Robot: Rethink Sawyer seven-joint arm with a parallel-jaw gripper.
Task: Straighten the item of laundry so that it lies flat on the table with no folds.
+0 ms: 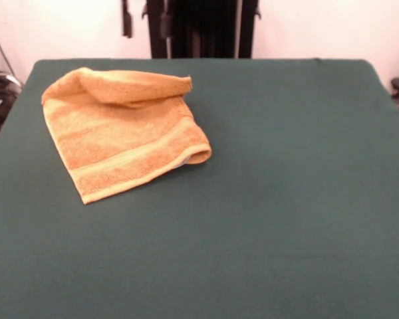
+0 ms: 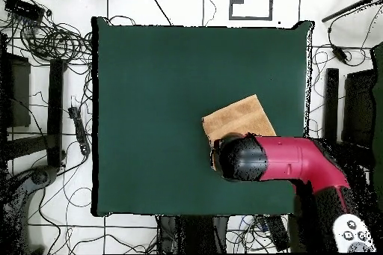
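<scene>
A: Hand towel (image 1: 123, 129) status? 
B: Upper left of front view on green table (image 1: 286, 199), far edge folded over, right corner curled. Not flat yet.
A: Gripper? 
B: Above the towel in the overhead view; open.

Robot lab, a test bench sitting in a wired-up room.

A red arm (image 2: 299, 164) is reaching over a green-clothed table (image 2: 164, 95), cables (image 2: 52, 39) are trailing across the white tiled floor (image 2: 149, 1), and black stands (image 2: 56, 110) are flanking the table.
</scene>
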